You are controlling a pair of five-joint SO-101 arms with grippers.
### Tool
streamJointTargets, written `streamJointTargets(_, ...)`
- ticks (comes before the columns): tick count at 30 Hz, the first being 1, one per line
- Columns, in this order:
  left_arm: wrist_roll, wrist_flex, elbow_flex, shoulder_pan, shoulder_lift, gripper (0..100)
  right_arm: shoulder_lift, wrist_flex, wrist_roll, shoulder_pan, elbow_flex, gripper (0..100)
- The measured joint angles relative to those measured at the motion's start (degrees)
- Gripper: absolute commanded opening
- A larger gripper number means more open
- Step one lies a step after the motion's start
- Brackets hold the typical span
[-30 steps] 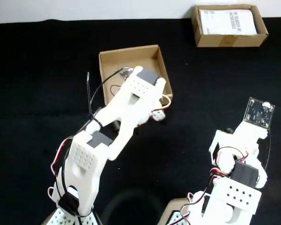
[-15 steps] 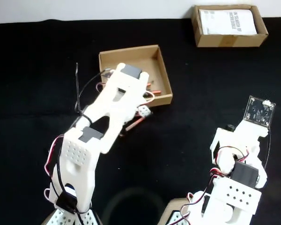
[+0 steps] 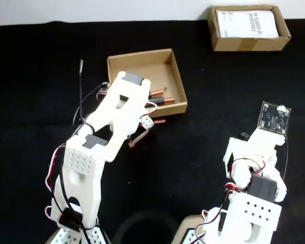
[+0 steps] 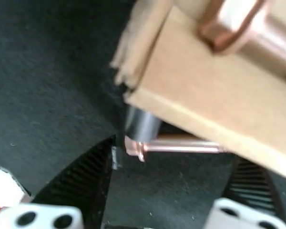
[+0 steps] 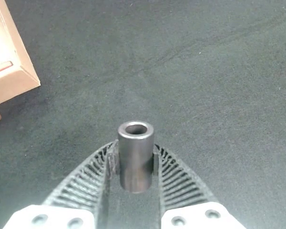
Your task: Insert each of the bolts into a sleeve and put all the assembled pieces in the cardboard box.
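The left arm (image 3: pixel 119 109) hides the cardboard box's (image 3: pixel 142 66) near-left corner. The box wall hides most of a sleeve (image 4: pixel 142 125); a blurred bolt (image 4: pixel 226 28) runs off-frame.

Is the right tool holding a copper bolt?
No, the right tool grips a dark metal sleeve, whose open end faces the wrist camera.

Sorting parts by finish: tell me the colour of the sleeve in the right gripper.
The sleeve is dark grey, metallic; right wrist view shows it best.
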State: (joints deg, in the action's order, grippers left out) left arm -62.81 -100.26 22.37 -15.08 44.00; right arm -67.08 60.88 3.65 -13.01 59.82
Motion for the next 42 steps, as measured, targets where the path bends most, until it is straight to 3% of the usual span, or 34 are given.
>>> streamJointTargets(12, -2.46, -0.53, 2.55, -1.49, 2.55, 35, 0.00, 0.00, 0.00, 0.00, 0.00, 0.7)
streamJointTargets(18, -2.46, -0.70, 7.47, 2.73, 3.16, 35, 0.00, 0.00, 0.00, 0.00, 0.00, 0.7)
streamJointTargets(21, -2.46, -0.70, 11.78, 5.19, 3.52, 28, 0.00, 0.00, 0.09, 0.09, 0.00, 0.7)
streamJointTargets(28, -0.88, -0.35, 19.08, 12.40, 3.52, 0, 0.00, 0.00, 0.18, 3.52, 0.00, 0.7)
streamJointTargets(34, 4.48, -0.09, 19.34, 13.71, 3.52, 3, 0.00, 0.00, 0.18, 4.92, 0.00, 0.7)
streamJointTargets(42, 5.10, -0.09, 19.34, 13.63, 3.52, 3, 0.00, 0.00, 0.18, 4.92, 0.09, 0.7)
